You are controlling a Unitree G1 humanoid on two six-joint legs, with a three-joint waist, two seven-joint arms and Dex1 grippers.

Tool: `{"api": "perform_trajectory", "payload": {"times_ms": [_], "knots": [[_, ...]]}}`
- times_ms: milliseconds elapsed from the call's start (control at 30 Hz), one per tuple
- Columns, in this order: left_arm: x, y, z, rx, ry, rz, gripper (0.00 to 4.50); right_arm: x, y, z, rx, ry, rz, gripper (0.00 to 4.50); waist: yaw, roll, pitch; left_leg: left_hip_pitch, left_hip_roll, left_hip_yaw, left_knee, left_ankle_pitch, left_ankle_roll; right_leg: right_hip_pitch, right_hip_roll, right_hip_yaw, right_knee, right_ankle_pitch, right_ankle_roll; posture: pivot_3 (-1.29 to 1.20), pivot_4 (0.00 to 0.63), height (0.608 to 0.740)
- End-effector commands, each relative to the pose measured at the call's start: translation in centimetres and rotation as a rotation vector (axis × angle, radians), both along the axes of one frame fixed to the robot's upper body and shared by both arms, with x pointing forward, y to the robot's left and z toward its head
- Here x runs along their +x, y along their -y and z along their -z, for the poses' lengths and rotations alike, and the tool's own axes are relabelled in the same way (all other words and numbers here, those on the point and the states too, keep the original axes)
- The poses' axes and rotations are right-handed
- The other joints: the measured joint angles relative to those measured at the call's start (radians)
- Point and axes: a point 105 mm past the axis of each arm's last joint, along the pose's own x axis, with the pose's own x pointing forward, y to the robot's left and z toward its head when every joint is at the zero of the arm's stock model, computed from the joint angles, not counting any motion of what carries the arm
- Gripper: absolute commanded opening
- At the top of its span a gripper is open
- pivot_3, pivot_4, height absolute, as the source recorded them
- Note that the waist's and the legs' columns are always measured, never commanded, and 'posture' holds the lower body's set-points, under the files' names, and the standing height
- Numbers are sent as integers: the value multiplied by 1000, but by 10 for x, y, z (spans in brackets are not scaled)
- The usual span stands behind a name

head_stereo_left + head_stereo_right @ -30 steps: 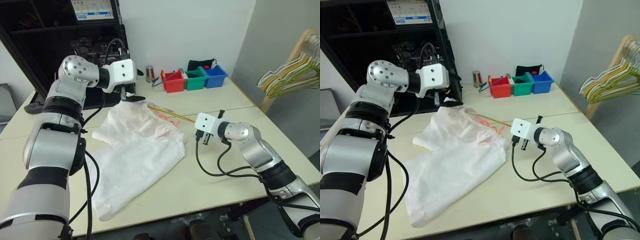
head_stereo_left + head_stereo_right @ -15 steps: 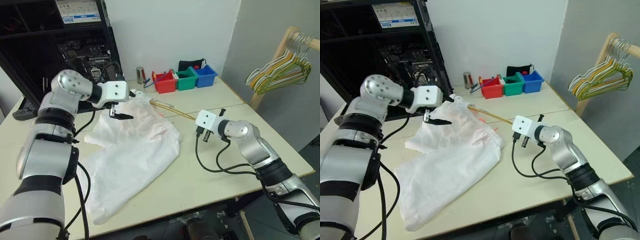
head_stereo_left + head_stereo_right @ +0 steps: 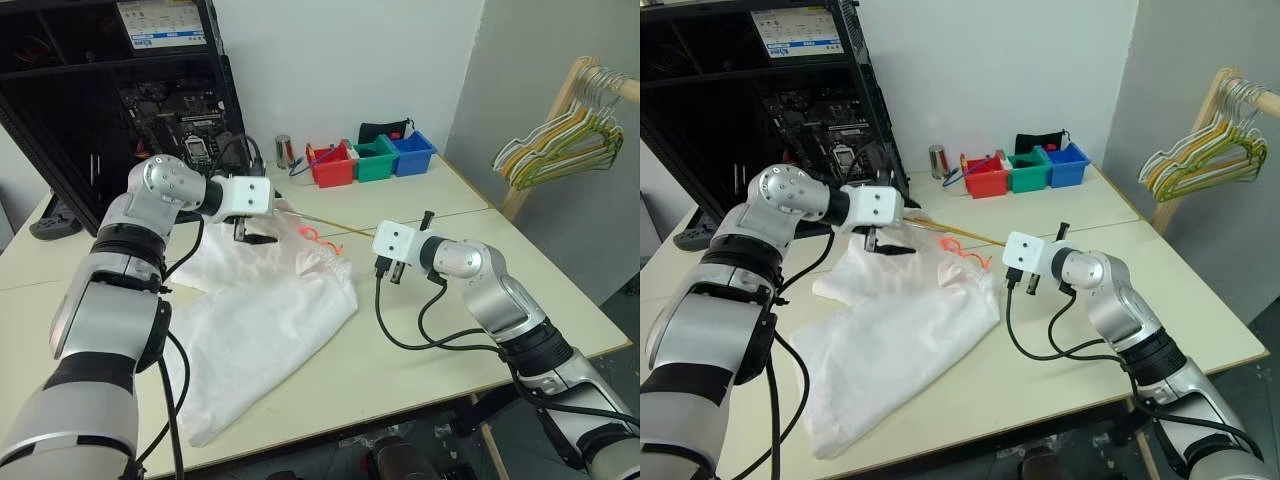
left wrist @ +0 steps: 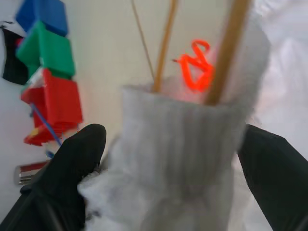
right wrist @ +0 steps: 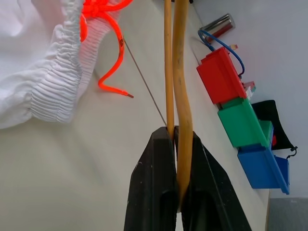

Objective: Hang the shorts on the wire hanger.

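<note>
Since the earlier frame your left gripper (image 4: 168,159) has come down from above the far edge of the shorts (image 3: 265,320) to the waistband, and the head camera has swung, so the whole scene sits differently in view; your right gripper (image 5: 175,139) has barely shifted; left fingers (image 4: 79,159) are spread wide on either side of the bunched elastic waistband, not yet pinching it; right fingers are pressed together on the wire hanger (image 5: 179,72), whose thin gold wire runs from the jaws across the table to the shorts' waistband, beside the orange drawstring (image 5: 108,29); the shorts lie crumpled and spread on the cream table (image 3: 420,340), waistband toward the far side, legs toward the near edge; surface otherwise: red, green and blue bins (image 3: 372,158) in a row at the far edge by the white wall, a small metal can (image 3: 283,151) just beside them; a black open rack (image 3: 120,90) stands at far left; a wooden rail at right carries a bunch of coloured hangers (image 3: 555,145).
</note>
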Motion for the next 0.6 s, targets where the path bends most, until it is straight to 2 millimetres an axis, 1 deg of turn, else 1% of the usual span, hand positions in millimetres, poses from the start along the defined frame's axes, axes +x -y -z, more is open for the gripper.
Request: {"api": "perform_trajectory", "payload": {"times_ms": [33, 200, 267, 400, 500, 567, 600], "knots": [[6, -1, -11, 12, 75, -14, 4001, -5, -13, -36, 24, 134, -61, 0, 1, 0, 0, 0, 0, 0, 0, 0, 0, 0, 0, 0, 0, 0, 0, -196, 0, 740], [10, 8, -18, -41, 114, -17, 2940, -7, -14, -35, 9, 141, -73, 0, 2, 0, 0, 0, 0, 0, 1, 0, 0, 0, -1, 0, 0, 0, 0, -196, 0, 740], [12, 11, -20, -53, 131, -15, 2637, -8, -15, -35, 4, 140, -80, 0, 2, 0, 0, 0, 0, 0, 1, 0, 0, 0, -1, 0, 0, 0, 0, -196, 0, 740], [13, 13, -22, -70, 144, -15, 2179, -10, -16, -33, -4, 138, -90, 0, 1, 0, 0, 0, 0, 0, 1, 0, 0, 0, -1, 0, 0, 0, 0, -193, 0, 740], [12, 14, -22, -70, 144, -14, 1605, -11, -17, -32, -9, 133, -95, 0, 1, 0, 0, 0, 0, 0, 1, 0, 0, 0, 0, 0, 0, 0, 0, -193, 0, 740], [12, 14, -22, -71, 144, -10, 1320, -11, -17, -31, -11, 130, -96, 0, 1, 0, 0, 0, 0, 0, 1, 0, 0, 0, 0, 0, 0, 0, 0, -192, 0, 740], [12, 14, -22, -73, 143, -8, 1070, -11, -17, -30, -11, 130, -96, 0, 1, 0, 0, 0, 0, 0, 1, 0, 0, 0, 0, 0, 0, 0, 0, -192, 0, 740]]}}
